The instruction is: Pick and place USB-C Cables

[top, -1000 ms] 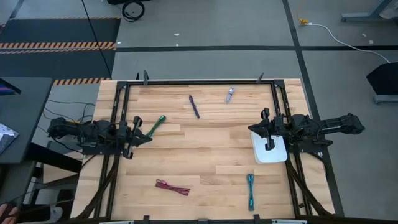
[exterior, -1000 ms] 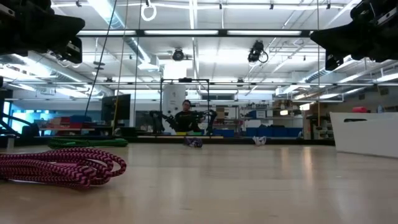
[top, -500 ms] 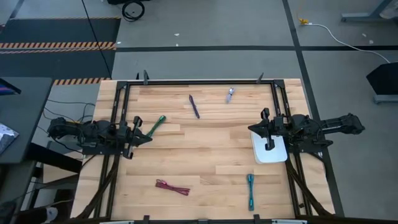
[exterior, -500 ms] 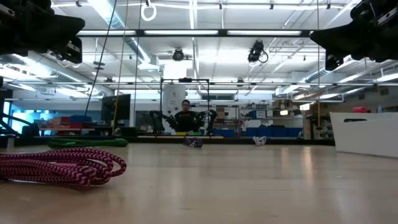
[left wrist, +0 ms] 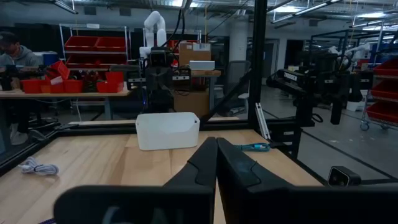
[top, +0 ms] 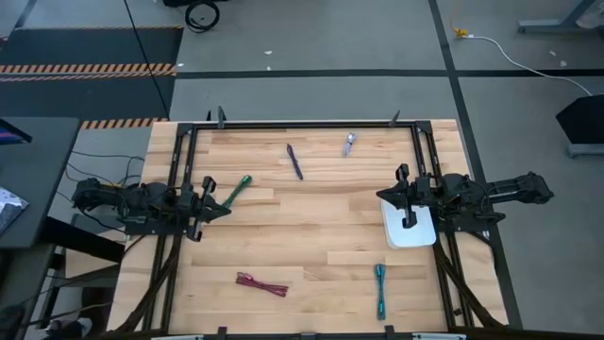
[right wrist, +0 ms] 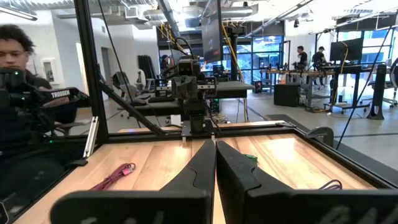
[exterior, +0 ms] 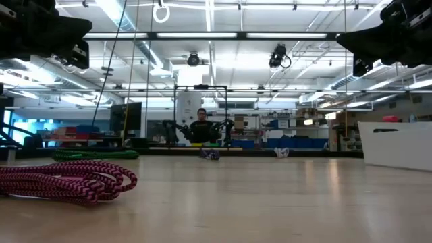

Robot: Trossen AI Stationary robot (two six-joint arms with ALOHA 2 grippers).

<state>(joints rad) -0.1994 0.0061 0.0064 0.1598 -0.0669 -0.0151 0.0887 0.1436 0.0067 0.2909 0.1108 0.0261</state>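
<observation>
Nothing has moved since a second ago: the left gripper [top: 202, 208] and right gripper [top: 404, 200] stay pressed together, parked at nine and three o'clock; all five USB-C cables [top: 261, 282] lie scattered on the table [top: 321, 236], none in the white tray [top: 411, 232], so the task is unstarted

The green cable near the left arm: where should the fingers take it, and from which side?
Probably at the middle of the green cable, coming straight down from above with the left gripper. It lies flat and diagonal, so the fingers should close across its thin width.
</observation>
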